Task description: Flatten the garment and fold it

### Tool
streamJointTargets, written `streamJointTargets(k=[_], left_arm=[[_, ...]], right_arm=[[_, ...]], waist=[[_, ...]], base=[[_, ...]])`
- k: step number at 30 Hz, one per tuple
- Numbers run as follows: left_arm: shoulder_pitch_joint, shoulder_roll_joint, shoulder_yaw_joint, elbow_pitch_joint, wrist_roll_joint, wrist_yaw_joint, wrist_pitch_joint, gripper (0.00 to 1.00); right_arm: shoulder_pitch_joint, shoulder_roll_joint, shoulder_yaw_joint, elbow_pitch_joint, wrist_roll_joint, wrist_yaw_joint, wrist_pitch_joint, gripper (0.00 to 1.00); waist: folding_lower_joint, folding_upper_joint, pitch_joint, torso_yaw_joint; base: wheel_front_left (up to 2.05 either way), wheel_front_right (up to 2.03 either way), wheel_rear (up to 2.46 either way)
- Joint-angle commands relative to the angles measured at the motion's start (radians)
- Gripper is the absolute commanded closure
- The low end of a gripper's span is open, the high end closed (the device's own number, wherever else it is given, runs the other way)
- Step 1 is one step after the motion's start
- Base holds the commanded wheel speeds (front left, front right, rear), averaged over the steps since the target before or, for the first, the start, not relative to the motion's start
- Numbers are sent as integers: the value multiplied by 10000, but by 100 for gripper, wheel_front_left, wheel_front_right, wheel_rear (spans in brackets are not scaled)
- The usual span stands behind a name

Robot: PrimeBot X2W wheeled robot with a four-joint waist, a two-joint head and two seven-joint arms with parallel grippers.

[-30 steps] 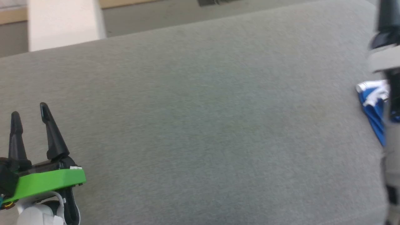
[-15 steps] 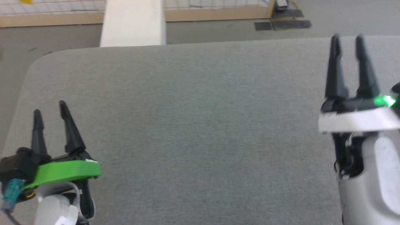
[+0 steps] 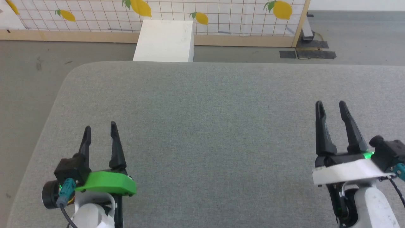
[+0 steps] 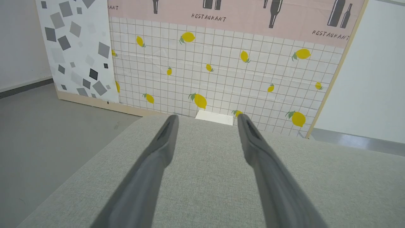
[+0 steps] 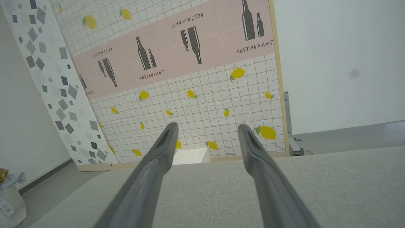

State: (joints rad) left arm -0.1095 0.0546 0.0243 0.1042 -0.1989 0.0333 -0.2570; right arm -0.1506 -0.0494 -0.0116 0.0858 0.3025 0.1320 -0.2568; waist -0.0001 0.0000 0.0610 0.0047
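The blue shorts are out of view. My left gripper (image 3: 99, 128) hovers open over the near left of the grey padded table (image 3: 202, 126), fingers pointing away from me, with nothing between them. At the near right my right gripper (image 3: 331, 106) is open too and holds nothing. In the left wrist view the left gripper (image 4: 207, 117) points across the grey surface (image 4: 205, 177) towards the lemon-patterned wall. The right gripper (image 5: 207, 126) in its own wrist view stands the same way above the table (image 5: 332, 180).
A white box (image 3: 164, 41) stands on the floor just beyond the table's far edge, against a lemon-patterned panel (image 3: 205, 12). The table's rounded left corner (image 3: 68, 82) drops to grey floor. A basket with cloth (image 5: 8, 193) stands on the floor, at the left edge of the right wrist view.
The head camera has swung and tipped up, so the blue shorts at the right edge have left the picture. The right gripper now shows low at the right, empty.
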Motion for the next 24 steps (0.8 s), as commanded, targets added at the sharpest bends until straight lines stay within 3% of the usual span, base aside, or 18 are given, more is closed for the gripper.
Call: streamJointTargets(k=[1, 11, 24], left_arm=[[157, -27, -60, 64, 131, 39, -47, 0], [492, -37, -635, 485, 325, 106, -47, 0], [681, -41, -937, 713, 52, 141, -47, 0]], right_arm=[[247, -10, -35, -22, -250, -13, -48, 0], [1102, -9, -119, 178, -1046, -13, -48, 0], [1311, -9, 138, 369, -957, -13, -49, 0]], waist=[[1, 0, -89, -78], [1, 0, -120, -195], [1, 0, -87, -204]], base=[[0, 0, 0], [0, 0, 0], [0, 0, 0]])
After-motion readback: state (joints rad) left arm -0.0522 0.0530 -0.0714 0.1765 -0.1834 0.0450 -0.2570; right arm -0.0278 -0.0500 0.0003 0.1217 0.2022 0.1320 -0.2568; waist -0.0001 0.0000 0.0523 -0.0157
